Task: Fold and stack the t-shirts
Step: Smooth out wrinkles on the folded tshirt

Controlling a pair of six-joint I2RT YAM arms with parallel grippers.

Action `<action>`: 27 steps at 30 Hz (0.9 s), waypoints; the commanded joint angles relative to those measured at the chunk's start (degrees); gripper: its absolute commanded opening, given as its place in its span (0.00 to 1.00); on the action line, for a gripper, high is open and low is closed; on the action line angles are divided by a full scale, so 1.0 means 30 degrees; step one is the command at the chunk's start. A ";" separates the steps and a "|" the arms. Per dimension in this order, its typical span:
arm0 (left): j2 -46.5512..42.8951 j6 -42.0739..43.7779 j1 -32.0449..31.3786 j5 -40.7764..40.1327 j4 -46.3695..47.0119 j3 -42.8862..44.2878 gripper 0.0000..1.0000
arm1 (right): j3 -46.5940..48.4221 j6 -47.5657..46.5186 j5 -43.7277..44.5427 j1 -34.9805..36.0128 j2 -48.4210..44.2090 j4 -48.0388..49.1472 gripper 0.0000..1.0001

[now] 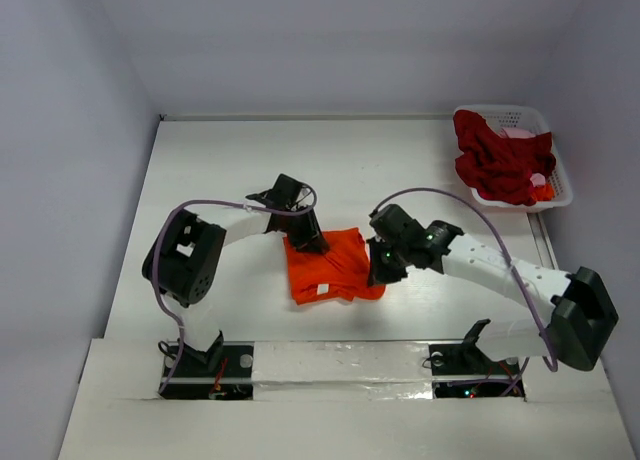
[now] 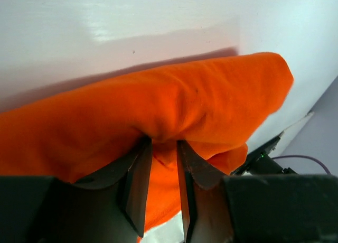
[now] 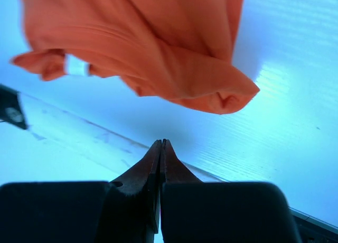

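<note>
A bright orange-red t-shirt [image 1: 332,267] lies folded into a rough square on the white table, between the two arms. My left gripper [image 1: 306,242] is at its far-left corner. In the left wrist view its jaws stand slightly apart, and a fold of the orange t-shirt [image 2: 158,100] bulges over the tips of my left gripper [image 2: 163,143]. My right gripper [image 1: 384,273] hovers at the shirt's right edge. In the right wrist view my right gripper [image 3: 162,142] is shut and empty, a little short of the orange t-shirt [image 3: 158,47]. A dark crimson t-shirt [image 1: 498,162] is heaped in the basket with some pink cloth [image 1: 519,133].
The white lattice basket [image 1: 560,188] stands at the far right corner of the table [image 1: 220,170]. Grey walls close in the back and both sides. A raised white ledge [image 1: 340,360] runs along the near edge between the arm bases.
</note>
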 commanded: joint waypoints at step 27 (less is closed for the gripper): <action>-0.6468 0.0357 -0.0979 -0.2363 -0.4599 -0.2202 0.00 | 0.9628 -0.2300 0.0158 -0.0938 0.9986 0.1273 0.00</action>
